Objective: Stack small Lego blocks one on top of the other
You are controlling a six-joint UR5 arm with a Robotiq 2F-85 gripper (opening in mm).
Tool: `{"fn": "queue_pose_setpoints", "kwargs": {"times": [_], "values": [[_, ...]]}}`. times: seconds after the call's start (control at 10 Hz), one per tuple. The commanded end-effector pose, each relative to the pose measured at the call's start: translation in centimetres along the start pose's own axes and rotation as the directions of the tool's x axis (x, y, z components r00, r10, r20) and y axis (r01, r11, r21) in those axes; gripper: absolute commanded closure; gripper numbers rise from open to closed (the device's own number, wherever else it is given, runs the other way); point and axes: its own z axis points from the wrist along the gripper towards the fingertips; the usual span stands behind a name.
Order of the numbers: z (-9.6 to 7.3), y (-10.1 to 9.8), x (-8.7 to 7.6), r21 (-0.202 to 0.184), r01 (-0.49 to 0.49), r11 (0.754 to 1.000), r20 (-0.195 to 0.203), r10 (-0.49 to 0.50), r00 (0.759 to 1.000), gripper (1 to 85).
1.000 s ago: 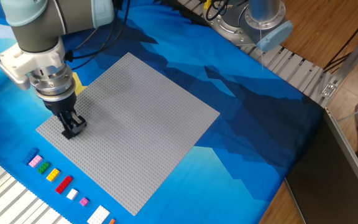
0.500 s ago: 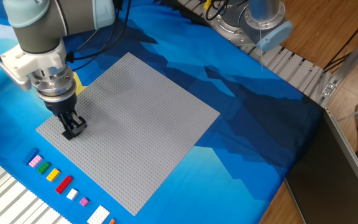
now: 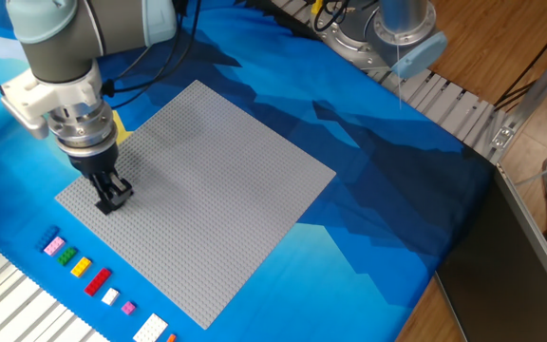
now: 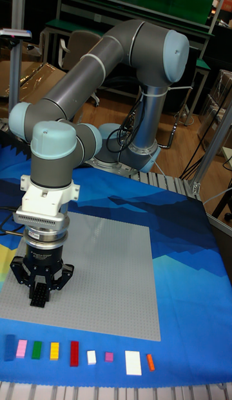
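My gripper (image 3: 113,195) (image 4: 40,294) points straight down over the left corner of the grey baseplate (image 3: 207,190) (image 4: 109,271). Its fingers are shut on a flat black Lego block (image 4: 40,297) (image 3: 114,198) that sits at the plate's surface. A row of small Lego blocks lies on the blue cloth in front of the plate: blue (image 4: 9,347), pink (image 3: 53,245) (image 4: 22,349), green (image 3: 66,256) (image 4: 37,350), yellow (image 3: 81,266) (image 4: 55,351), red (image 3: 97,280) (image 4: 74,353), small white (image 3: 110,296) (image 4: 91,357), purple (image 3: 128,308) (image 4: 109,357), a larger white (image 3: 152,330) (image 4: 133,362) and orange (image 4: 150,362).
The blue cloth (image 3: 368,190) covers the table. A metal roller strip (image 3: 454,104) runs along the far right edge, beside the arm's base (image 4: 138,158). A yellow patch (image 3: 117,128) shows beside the wrist.
The arm has hardly moved; the black block stays between the fingers at the plate's left corner.
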Motion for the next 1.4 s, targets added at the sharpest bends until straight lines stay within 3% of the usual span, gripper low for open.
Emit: {"fn": "queue_pose_setpoints", "kwargs": {"times": [0.0,0.3,1.3], "values": [[-0.06,0.16,-0.19,-0.012,-0.009,1.000,0.006,0.009,1.000,79.0],[-0.03,0.81,-0.10,-0.037,-0.003,0.999,0.003,0.003,1.000,74.7],[-0.27,0.79,0.04,-0.066,0.021,0.998,0.005,-0.021,1.000,65.7]]}}
